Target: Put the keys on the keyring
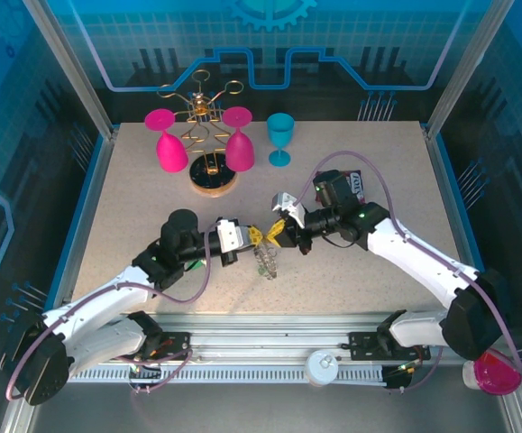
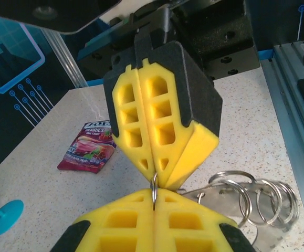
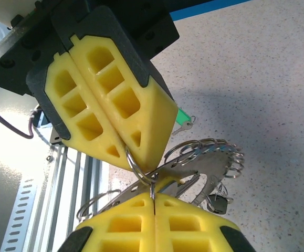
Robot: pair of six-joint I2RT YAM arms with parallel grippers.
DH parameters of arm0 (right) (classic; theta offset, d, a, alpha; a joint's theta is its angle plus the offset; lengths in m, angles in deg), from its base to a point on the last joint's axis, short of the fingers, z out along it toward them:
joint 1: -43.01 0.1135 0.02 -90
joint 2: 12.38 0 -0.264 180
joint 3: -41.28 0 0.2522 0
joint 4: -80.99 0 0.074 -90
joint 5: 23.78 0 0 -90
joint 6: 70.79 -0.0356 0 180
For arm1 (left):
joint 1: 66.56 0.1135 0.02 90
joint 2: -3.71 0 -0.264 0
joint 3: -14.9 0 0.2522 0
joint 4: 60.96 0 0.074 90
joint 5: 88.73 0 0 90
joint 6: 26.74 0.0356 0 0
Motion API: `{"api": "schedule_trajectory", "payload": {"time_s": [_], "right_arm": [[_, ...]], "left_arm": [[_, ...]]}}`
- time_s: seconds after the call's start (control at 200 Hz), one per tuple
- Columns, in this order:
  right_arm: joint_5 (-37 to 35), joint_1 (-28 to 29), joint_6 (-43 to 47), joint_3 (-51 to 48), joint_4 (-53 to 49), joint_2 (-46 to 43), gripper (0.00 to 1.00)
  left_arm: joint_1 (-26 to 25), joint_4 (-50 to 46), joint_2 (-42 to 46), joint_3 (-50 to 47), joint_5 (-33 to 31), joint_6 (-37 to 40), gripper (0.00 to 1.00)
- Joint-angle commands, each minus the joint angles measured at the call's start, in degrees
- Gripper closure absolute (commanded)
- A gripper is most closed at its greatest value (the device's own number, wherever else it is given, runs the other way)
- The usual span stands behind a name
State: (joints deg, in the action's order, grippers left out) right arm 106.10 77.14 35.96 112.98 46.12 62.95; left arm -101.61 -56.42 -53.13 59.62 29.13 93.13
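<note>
My two grippers meet tip to tip above the middle of the table. The left gripper [image 1: 253, 236] [image 2: 154, 198] is shut on a thin split ring [image 2: 153, 188]. The right gripper [image 1: 277, 231] [image 3: 154, 198] is shut on that same small ring [image 3: 153, 190] from the other side. Below them hangs the keyring [image 3: 217, 165] [image 2: 257, 202] [image 1: 266, 262], a flat metal piece with several split rings along its rim. A green-headed key [image 3: 182, 117] lies on the table beyond it. A black-headed key [image 3: 218, 203] hangs from the keyring's underside.
A red candy packet [image 2: 88, 144] lies on the table to the right. At the back stand a gold rack on a round wooden base [image 1: 214, 176] with two pink glasses [image 1: 171, 144] and a blue glass [image 1: 280, 137]. The aluminium rail [image 1: 270, 347] runs along the near edge.
</note>
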Motion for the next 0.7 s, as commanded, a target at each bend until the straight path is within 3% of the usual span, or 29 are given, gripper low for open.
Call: {"api": "schedule_trajectory", "payload": {"time_s": [0.0,0.065,0.165,0.235,0.47,0.69], "right_arm": [[2.7,-0.5,-0.1,0.2,0.7,3.0,0.98],[4.3,0.1,-0.6,0.1,2.6,2.6,0.90],[4.3,0.0,-1.2,-2.0,7.1,0.1,0.69],[3.3,-0.2,-0.5,-3.2,8.9,-1.6,0.65],[1.2,-0.6,3.0,-6.5,14.3,-5.4,0.64],[2.4,-0.6,3.0,-7.0,15.3,-6.1,0.78]], "left_arm": [[-0.3,10.2,0.2,-0.5,5.7,-4.4,1.00],[-0.2,12.9,-0.8,-0.7,5.9,-5.9,1.00],[-0.2,15.2,-1.9,-1.6,5.1,-6.9,1.00],[-0.3,15.4,-2.4,-1.9,5.0,-7.1,1.00],[-0.2,15.9,-3.4,-2.1,6.3,-8.5,1.00],[-0.1,16.1,-4.1,-2.1,7.0,-9.4,1.00]]}}
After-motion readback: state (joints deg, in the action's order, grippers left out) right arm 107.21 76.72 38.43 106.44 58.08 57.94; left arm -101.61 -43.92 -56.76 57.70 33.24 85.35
